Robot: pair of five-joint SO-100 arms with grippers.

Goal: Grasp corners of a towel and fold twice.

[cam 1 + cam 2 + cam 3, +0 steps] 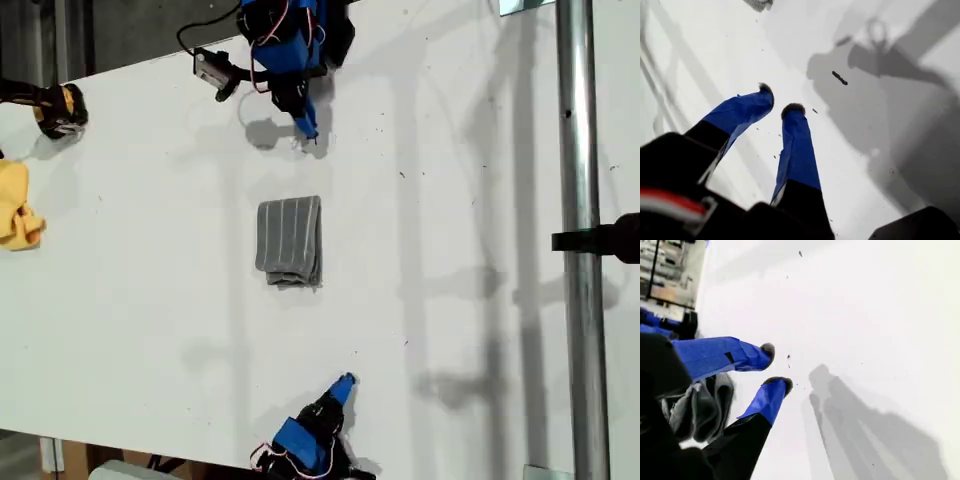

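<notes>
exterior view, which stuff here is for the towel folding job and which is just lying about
For the job:
- towel, lying folded mid-table
- my two hands, both empty

Lying about:
- yellow cloth at the exterior view's left edge
- metal pole at its right

towel (289, 241) mid-table (150, 300), between two arms

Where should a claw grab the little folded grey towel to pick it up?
Probably by a corner at the neat end of the towel, the end toward the exterior view's top, coming straight down from above. It lies flat on the white table, so a thin corner is easiest to pinch. The opposite end looks rumpled, with loose layers that could slip apart.
</notes>
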